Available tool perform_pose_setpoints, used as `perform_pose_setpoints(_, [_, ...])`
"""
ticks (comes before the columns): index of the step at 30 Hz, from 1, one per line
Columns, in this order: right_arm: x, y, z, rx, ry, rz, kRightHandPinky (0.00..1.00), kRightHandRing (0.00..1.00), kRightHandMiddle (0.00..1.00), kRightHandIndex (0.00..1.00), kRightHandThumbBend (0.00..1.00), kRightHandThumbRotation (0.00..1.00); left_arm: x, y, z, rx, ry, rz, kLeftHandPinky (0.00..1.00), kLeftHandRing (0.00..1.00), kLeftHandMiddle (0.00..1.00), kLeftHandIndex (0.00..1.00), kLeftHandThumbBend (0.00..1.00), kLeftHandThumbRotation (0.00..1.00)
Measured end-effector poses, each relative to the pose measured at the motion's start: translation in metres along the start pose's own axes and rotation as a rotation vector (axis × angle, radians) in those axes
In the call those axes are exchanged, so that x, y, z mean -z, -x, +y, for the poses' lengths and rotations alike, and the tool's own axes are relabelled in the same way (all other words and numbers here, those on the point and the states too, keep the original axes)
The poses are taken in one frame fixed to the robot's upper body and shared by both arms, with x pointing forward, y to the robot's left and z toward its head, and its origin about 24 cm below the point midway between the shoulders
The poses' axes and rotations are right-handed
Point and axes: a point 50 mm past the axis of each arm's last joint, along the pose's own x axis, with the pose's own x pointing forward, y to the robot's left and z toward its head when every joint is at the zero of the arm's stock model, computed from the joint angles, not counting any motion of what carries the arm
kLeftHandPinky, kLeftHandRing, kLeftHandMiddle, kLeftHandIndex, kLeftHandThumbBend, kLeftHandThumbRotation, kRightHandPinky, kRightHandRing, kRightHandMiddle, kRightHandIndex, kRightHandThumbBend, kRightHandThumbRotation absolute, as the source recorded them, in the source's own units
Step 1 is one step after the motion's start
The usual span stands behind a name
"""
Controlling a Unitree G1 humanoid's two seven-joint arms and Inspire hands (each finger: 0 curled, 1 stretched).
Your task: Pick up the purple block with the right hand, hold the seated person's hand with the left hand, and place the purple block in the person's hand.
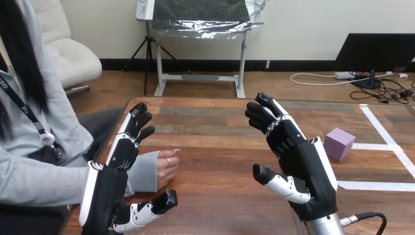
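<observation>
Position decides the coming move: the purple block (pixel 339 143) sits on the wooden table (pixel 215 147) at the view's right, just beside the right hand (pixel 306 164) but on its outer side, behind the white shell on its back. The palm faces the other way, towards the table's middle. The right hand's fingers (pixel 266 117) are straight and spread, thumb out, grasping nothing. The block looks like a cube, so it has no long axis to line up with (one edge is turned roughly towards the robot, two side faces showing). It stands next to strips of white tape (pixel 379 127).

The left hand (pixel 105 196) is at the view's left, released too, its fingers pointing forward and its thumb stretched to the right. The person's hand (pixel 166 169) rests loosely curled on the table just right of it, above the thumb; no fingers are wrapped round it.

The right hand is clearly the nearer one to the block. As I judge it, it must swing outward to the right or turn its palm to bring the fingers over the cube. Neither grasp has begun.
</observation>
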Motion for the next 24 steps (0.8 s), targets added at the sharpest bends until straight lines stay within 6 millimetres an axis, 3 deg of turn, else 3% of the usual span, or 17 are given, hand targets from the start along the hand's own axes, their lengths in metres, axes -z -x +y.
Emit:
perform_pose_setpoints(15, [-0.0004,-0.0003,-0.001,0.009,0.005,-0.002,0.9,0.87,0.87,0.9,1.0,0.49,-0.0001,-0.0015,-0.0005,0.011,0.001,0.003,0.85,0.92,0.94,0.93,1.0,0.64])
perform_pose_setpoints(24, [-0.0013,-0.0055,-0.0073,0.039,0.033,-0.006,0.85,0.84,0.85,0.88,1.0,0.48,0.0,-0.0024,-0.0007,0.012,0.006,0.005,0.86,0.93,0.95,0.93,1.0,0.64])
